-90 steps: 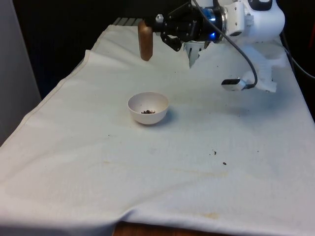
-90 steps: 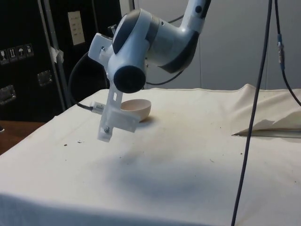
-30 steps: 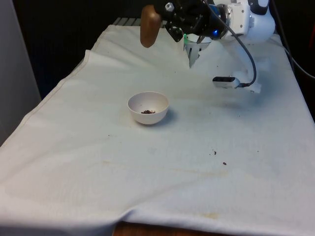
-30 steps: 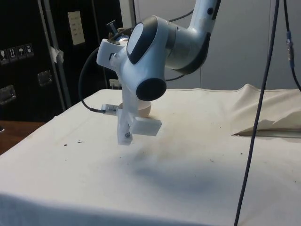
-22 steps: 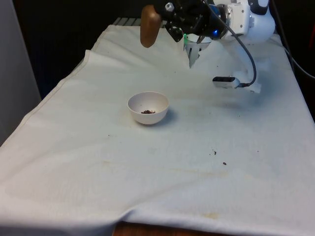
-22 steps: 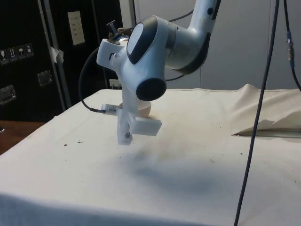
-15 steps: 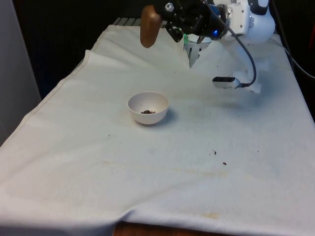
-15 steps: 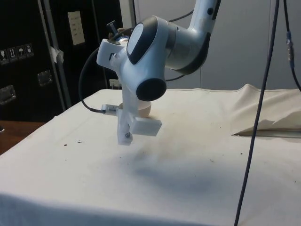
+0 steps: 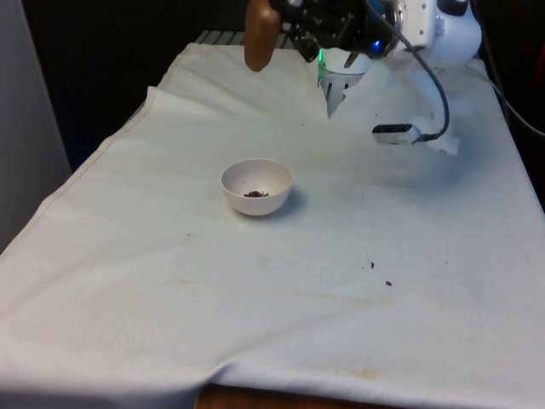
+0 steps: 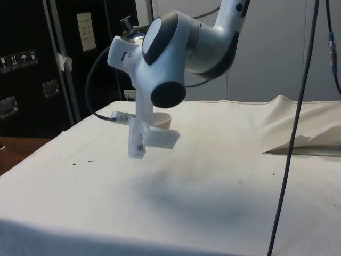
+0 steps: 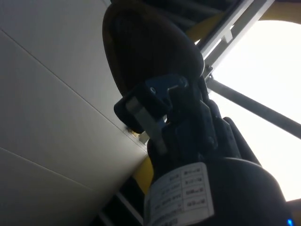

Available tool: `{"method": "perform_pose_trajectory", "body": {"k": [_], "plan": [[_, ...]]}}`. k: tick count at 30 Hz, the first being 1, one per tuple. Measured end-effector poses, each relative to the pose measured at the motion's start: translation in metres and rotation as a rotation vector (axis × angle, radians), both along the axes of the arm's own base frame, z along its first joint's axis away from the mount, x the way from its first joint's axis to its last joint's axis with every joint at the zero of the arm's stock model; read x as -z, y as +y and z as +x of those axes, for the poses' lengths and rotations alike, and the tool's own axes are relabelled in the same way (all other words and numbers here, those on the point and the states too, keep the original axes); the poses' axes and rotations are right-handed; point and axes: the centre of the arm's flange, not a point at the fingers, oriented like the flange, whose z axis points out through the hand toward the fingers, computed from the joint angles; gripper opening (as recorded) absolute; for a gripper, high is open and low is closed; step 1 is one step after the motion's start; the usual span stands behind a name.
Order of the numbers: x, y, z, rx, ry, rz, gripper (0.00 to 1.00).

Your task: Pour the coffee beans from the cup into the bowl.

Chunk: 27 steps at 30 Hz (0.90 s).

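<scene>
Brown cup (image 9: 261, 34) held high over the bench's far end, toward the front view's left — its top cut off by the frame edge, mouth not visible. Pincer (image 9: 285, 24) pinching the cup at its side; in the wrist view the cup (image 11: 146, 70) reads as a dark rounded shape clamped against a finger (image 11: 143, 117). White bowl (image 9: 256, 187) sits mid-bench, well apart from the cup — few dark coffee beans (image 9: 256, 193) inside. In the side view the arm hides most of the bowl (image 10: 162, 119). Stray specks (image 9: 379, 273) on the cloth, nearer right.

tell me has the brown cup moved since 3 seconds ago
Yes. In the front view the brown cup, held in the gripper, has risen, now standing higher above the white bowl, which has stayed put.
</scene>
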Motion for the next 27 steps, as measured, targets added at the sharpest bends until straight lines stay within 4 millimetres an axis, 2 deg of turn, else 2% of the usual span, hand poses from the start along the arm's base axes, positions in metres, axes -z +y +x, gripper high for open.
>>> {"method": "perform_pose_trajectory", "body": {"k": [12, 27], "plan": [[-0.018, 0.008, -0.011, 0.044, -0.029, 0.057, 0.00], [-0.028, 0.011, -0.026, 0.106, -0.057, 0.132, 0.00]]}}
